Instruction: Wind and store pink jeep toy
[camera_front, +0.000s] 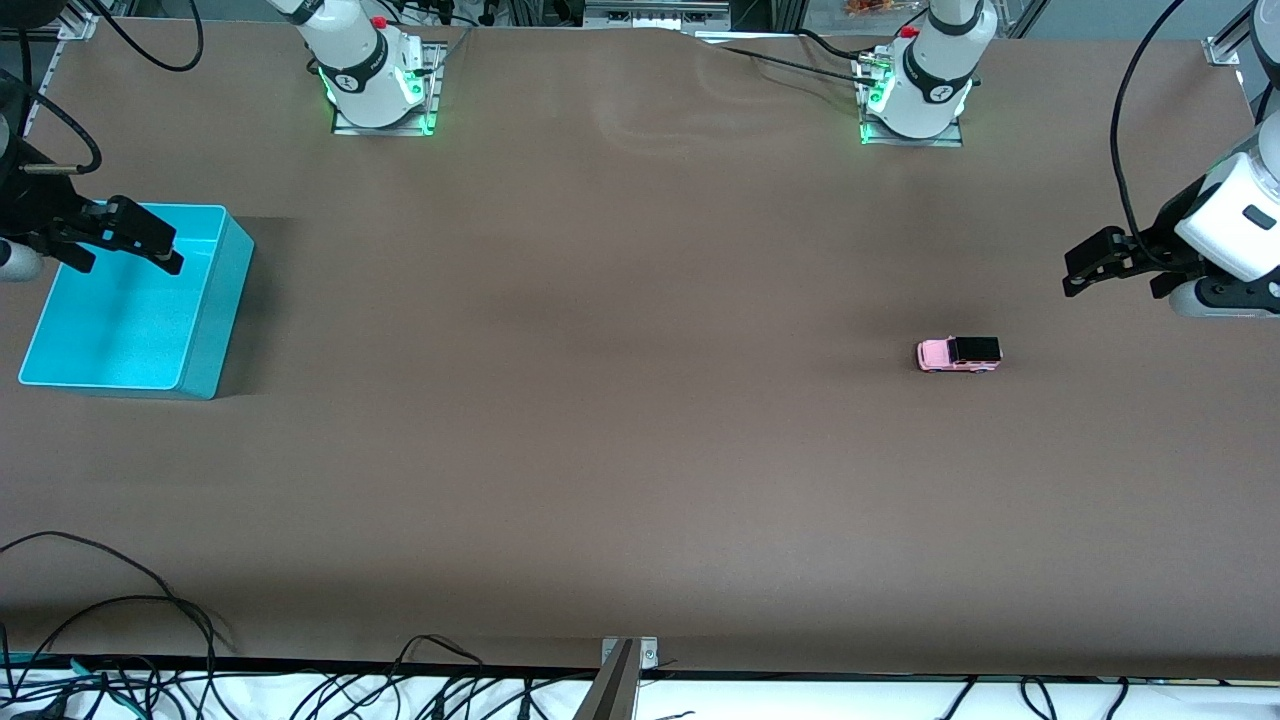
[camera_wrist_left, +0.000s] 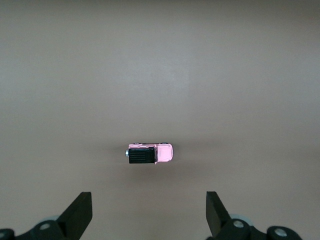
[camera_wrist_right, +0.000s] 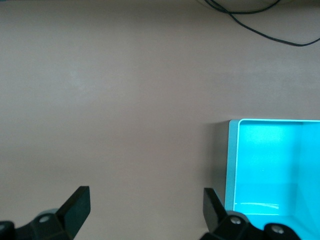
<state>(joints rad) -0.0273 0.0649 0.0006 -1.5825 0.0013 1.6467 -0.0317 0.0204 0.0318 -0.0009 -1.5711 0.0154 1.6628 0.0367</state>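
The pink jeep toy (camera_front: 959, 354) stands on its wheels on the brown table toward the left arm's end; it is light pink with a black roof over its rear. It also shows in the left wrist view (camera_wrist_left: 150, 153). My left gripper (camera_front: 1078, 274) is open and empty, up in the air above the table beside the jeep, toward the table's end. The turquoise bin (camera_front: 215, 300) stands at the right arm's end and is empty; its corner shows in the right wrist view (camera_wrist_right: 235, 165). My right gripper (camera_front: 150, 245) is open and empty, over the bin's rim.
Both arm bases stand along the table's edge farthest from the front camera. Loose black cables (camera_front: 110, 610) lie along the table's nearest edge. A metal bracket (camera_front: 630, 655) sits at the middle of that edge.
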